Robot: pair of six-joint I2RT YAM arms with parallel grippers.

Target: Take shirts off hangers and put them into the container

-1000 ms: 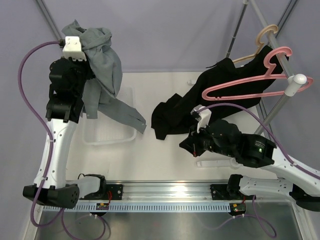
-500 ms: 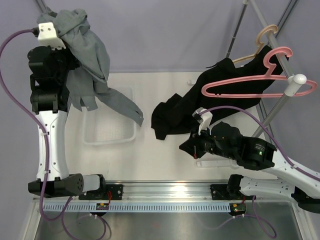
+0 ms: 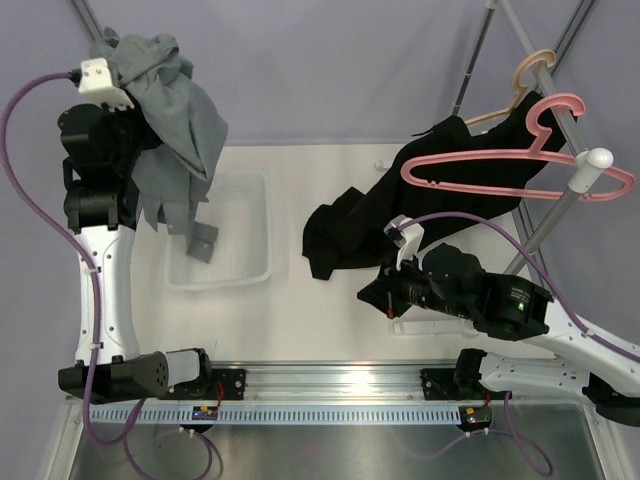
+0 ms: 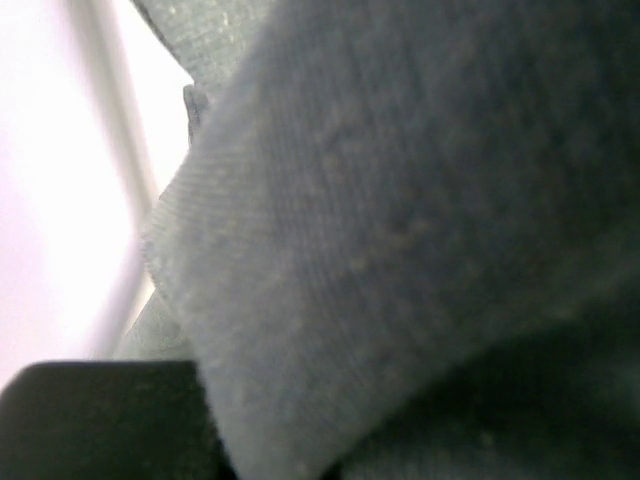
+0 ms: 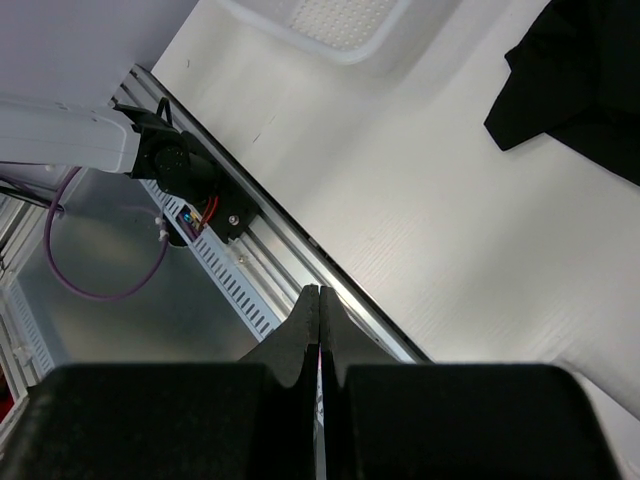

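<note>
My left gripper (image 3: 130, 72) is raised high at the back left, shut on a bunch of the grey shirt (image 3: 175, 130). Its jaws are buried in the cloth. Grey cloth (image 4: 400, 230) fills the left wrist view. The shirt's lower end (image 3: 203, 241) dangles over the clear container (image 3: 255, 268). The black shirt (image 3: 440, 180) hangs behind the pink hanger (image 3: 510, 183) and trails onto the table. A cream hanger (image 3: 528, 76) hooks behind it. My right gripper (image 3: 368, 293) (image 5: 319, 292) is shut and empty, well above the table near the black shirt's hem (image 5: 580, 80).
The rack's pole with a white knob (image 3: 598, 158) stands at the far right. A metal rail (image 3: 330, 385) (image 5: 270, 250) runs along the near edge. The container's corner (image 5: 340, 25) shows in the right wrist view. A purple backdrop closes the back.
My left arm rose and swung left, so the grey shirt's tail came off the table and now hangs over the container. The right arm hardly moved. The pink hanger swayed slightly.
</note>
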